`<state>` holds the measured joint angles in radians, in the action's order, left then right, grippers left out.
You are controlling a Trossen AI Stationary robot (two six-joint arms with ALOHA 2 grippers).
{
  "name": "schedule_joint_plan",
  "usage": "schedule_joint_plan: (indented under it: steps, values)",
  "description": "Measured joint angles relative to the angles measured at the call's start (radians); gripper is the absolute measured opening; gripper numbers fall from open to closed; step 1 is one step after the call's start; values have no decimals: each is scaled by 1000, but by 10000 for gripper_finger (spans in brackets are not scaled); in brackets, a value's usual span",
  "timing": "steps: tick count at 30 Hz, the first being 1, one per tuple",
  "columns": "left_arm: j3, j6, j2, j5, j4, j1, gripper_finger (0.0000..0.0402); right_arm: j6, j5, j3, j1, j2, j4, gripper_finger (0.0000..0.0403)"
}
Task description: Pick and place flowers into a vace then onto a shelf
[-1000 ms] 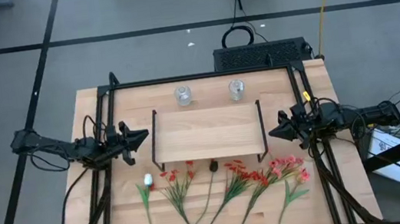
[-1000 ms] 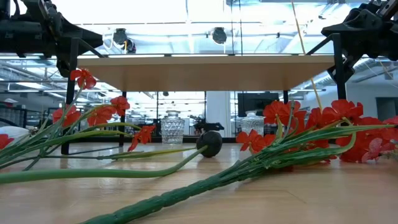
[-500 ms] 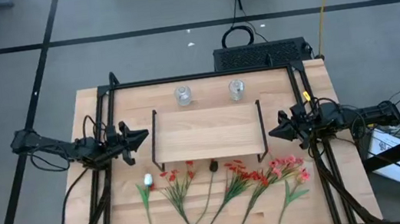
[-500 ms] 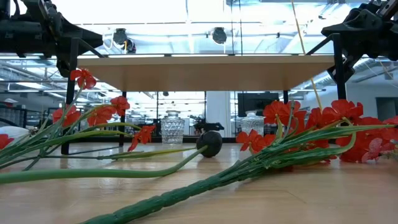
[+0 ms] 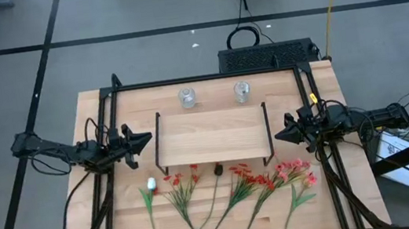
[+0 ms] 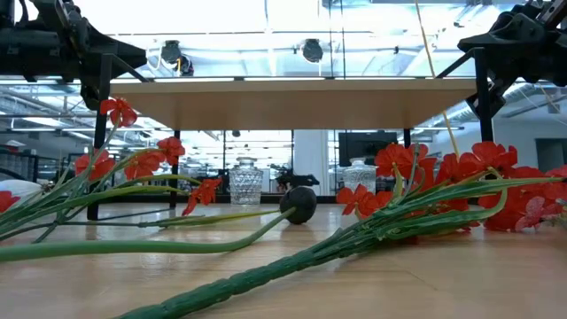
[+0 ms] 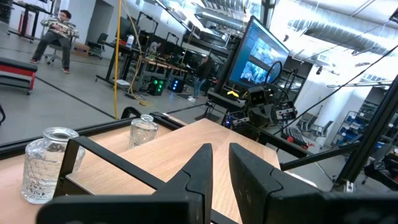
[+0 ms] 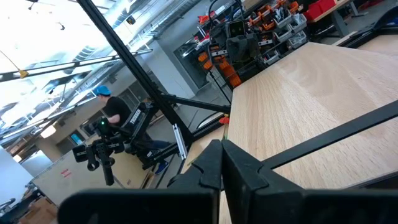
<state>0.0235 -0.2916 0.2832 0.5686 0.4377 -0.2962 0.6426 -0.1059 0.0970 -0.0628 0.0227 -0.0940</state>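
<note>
flowers [image 5: 230,190] on table, clear of both grippers

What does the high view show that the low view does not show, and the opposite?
Only the high view shows the whole layout and the shelf's top. Only the low view shows the shelf's underside and the room behind the table. Both show the red flowers lying on the table, the dark bud, and two glass vases behind the shelf.
</note>
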Motion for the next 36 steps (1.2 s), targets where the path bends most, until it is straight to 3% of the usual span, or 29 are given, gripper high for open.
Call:
schedule_joint_plan:
  steps: [15, 22, 29, 36]
  values:
    - [0, 0, 0, 0, 0, 0, 58, -8, 13, 0, 0, 1, -25, 4]
    - [0, 0, 0, 0, 0, 0, 58, 181, 28, 0, 0, 2, -374, 4]
    - [0, 0, 0, 0, 0, 0, 58, 301, 217, -1, 1, 3, -601, 4]
    - [0, 0, 0, 0, 0, 0, 58, 391, 402, -1, 0, 4, -642, 4]
